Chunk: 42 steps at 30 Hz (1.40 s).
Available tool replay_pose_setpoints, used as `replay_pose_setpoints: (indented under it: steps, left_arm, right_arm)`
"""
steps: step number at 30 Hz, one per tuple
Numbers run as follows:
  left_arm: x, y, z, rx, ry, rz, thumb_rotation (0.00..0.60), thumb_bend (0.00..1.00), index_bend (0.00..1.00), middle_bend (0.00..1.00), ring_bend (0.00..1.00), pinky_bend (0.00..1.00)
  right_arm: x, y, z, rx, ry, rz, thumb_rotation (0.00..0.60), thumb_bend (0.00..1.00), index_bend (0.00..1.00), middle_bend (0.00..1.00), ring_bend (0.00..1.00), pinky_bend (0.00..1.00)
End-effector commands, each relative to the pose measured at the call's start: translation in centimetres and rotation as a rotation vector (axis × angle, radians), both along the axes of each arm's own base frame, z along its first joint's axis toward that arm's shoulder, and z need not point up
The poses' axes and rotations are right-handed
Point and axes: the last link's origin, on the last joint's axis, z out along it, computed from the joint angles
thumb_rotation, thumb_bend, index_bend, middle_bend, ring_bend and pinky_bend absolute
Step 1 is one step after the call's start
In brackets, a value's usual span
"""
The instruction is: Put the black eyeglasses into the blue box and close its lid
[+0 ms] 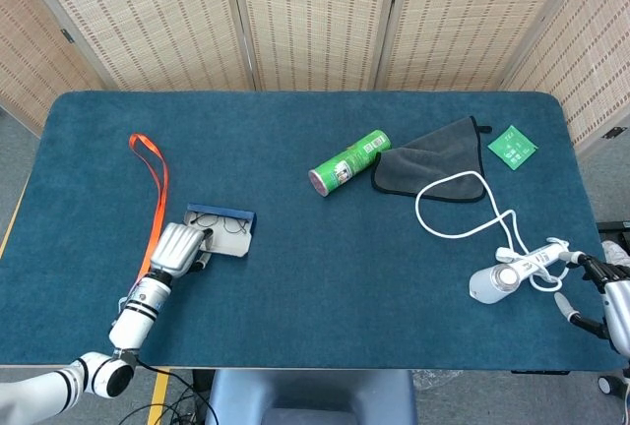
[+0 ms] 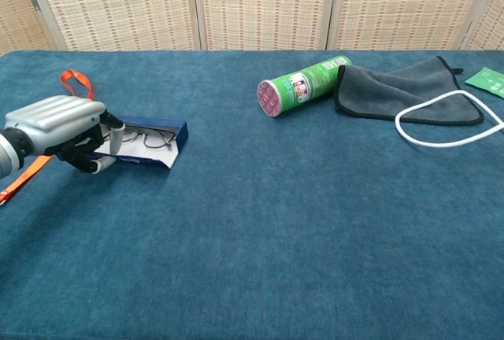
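Black eyeglasses (image 1: 222,225) lie inside the blue box (image 1: 232,218), which sits on the blue worktop (image 1: 315,277) toward its 8 o'clock side in the head view. The left robot hand (image 1: 180,247) is at the box's 8 o'clock corner, fingers curled under the pale lid (image 1: 224,243), which is lifted partway. An orange strap (image 1: 154,189) lies just at 11 o'clock of that hand. A green can (image 1: 348,161) rests on its side near centre, a grey cloth (image 1: 433,166) beside it at 3 o'clock. A white cable (image 1: 463,211) loops toward the right robot hand (image 1: 608,299) at the 4 o'clock edge; its grip cannot be told.

In the chest view, the left robot hand (image 2: 67,129) holds the lid (image 2: 140,160) edge, raised off the worktop (image 2: 276,238). The eyeglasses (image 2: 150,139) rest within the box (image 2: 161,129). The can (image 2: 303,84) and cloth (image 2: 402,88) lie toward 1 o'clock.
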Motion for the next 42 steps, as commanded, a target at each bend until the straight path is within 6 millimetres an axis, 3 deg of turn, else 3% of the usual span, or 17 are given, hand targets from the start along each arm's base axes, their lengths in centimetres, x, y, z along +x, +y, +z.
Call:
replay_pose_setpoints:
  steps: [1, 6, 18, 29, 42]
  left_arm:
    - [0.1, -0.3, 0.1, 0.002, -0.010, 0.001, 0.600, 0.53, 0.63, 0.96, 0.99, 1.00]
    - [0.0, -1.0, 1.0, 0.000, -0.018, 0.001, 0.600, 0.53, 0.64, 0.96, 0.99, 1.00]
    - [-0.2, -3.1, 5.8, -0.102, -0.046, 0.114, 0.600, 0.53, 0.65, 0.96, 0.99, 1.00]
    - [1.0, 0.5, 6.4, -0.071, -0.052, 0.175, 0.600, 0.53, 0.66, 0.95, 0.98, 1.00]
    - [0.1, 4.7, 5.3, -0.044, 0.095, 0.256, 0.600, 0.53, 0.58, 0.94, 0.95, 1.00]
  right_arm:
    - [0.0, 0.0, 0.0, -0.002, 0.000, 0.000, 0.600, 0.29, 0.29, 0.40, 0.49, 0.43]
    - [0.0, 0.0, -0.1, 0.002, -0.002, 0.001, 0.600, 0.28, 0.29, 0.40, 0.49, 0.43]
    - [0.4, 0.0, -0.1, 0.000, -0.009, 0.022, 0.600, 0.28, 0.29, 0.40, 0.49, 0.43]
    - [0.4, 0.1, -0.1, 0.001, -0.016, 0.025, 0.600, 0.29, 0.29, 0.40, 0.49, 0.43]
    - [0.1, 0.4, 0.0, -0.001, -0.015, 0.014, 0.600, 0.29, 0.29, 0.40, 0.51, 0.44]
